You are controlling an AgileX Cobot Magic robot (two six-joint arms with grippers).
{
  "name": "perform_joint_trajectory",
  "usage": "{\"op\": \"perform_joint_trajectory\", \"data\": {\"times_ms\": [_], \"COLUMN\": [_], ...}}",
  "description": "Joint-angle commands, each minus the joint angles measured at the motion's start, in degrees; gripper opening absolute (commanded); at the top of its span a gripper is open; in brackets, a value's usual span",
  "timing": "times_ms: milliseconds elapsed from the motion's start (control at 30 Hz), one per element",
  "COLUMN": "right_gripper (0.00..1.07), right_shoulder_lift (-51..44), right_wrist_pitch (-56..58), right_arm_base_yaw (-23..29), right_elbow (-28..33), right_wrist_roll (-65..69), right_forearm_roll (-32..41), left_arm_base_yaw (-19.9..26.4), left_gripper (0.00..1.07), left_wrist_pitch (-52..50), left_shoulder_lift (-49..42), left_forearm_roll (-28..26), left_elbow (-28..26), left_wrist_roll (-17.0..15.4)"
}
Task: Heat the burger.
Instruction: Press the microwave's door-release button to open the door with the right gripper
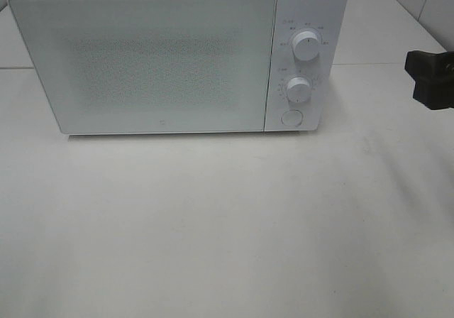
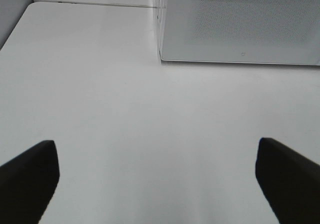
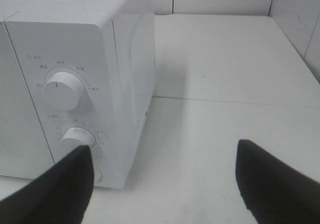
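White tabletop (image 1: 227, 226) runs bare in front of a white microwave (image 1: 177, 55) whose door (image 1: 142, 62) is shut. The burger shows in no view. It may sit behind the speckled door panel, but that cannot be told.

The left gripper (image 2: 156, 142) hangs over bare table near the door's corner farthest from the knobs, jaws spread wide and empty. The right gripper (image 3: 162, 146) hovers beside the control panel, jaws likewise wide and holding nothing. In its wrist view one finger crosses in front of the lower knob (image 1: 299, 90).

The likeliest slip is at the panel. The upper knob (image 1: 306, 47), lower knob and round button (image 1: 291, 118) stand close together, so a slightly off approach could grip the wrong dial, or press the button and spring the door. A smooth round knob could also slide between the pads, leaving the timer unset or overturned. Nothing braces the microwave, so a sideways push might shove it across the slick table. If the burger is not inside, the oven would run empty.
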Motion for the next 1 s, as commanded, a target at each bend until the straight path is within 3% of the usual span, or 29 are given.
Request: {"op": "perform_joint_trajectory", "data": {"times_ms": [33, 233, 300, 667, 1000], "right_gripper": [0.76, 0.76, 0.76, 0.76, 0.76], "right_shoulder_lift": [2.9, 10.2, 13.5, 24.8, 30.1], "right_wrist_pitch": [-8.5, -20.1, -22.9, -31.2, -31.9], "right_arm_base_yaw": [0.0, 3.8, 8.1, 23.6, 33.5], "right_elbow": [1.4, 4.1, 4.2, 4.2, 1.0], "right_wrist_roll": [-3.3, -12.3, -15.1, -16.2, -16.3], "right_forearm_roll": [1.7, 14.4, 19.9, 34.6, 43.8], "left_arm_base_yaw": [0.1, 0.1, 0.1, 0.1, 0.1], "left_gripper": [1.0, 1.0, 1.0, 1.0, 1.0], "left_wrist_pitch": [-0.6, -0.6, -0.6, -0.6, -0.6], "left_shoulder_lift": [-1.0, -1.0, -1.0, -1.0, -1.0], "left_forearm_roll": [-0.3, -0.3, -0.3, -0.3, -0.3], "left_elbow": [0.1, 0.1, 0.1, 0.1, 0.1], "left_wrist_roll": [-0.3, -0.3, -0.3, -0.3, -0.3]}}
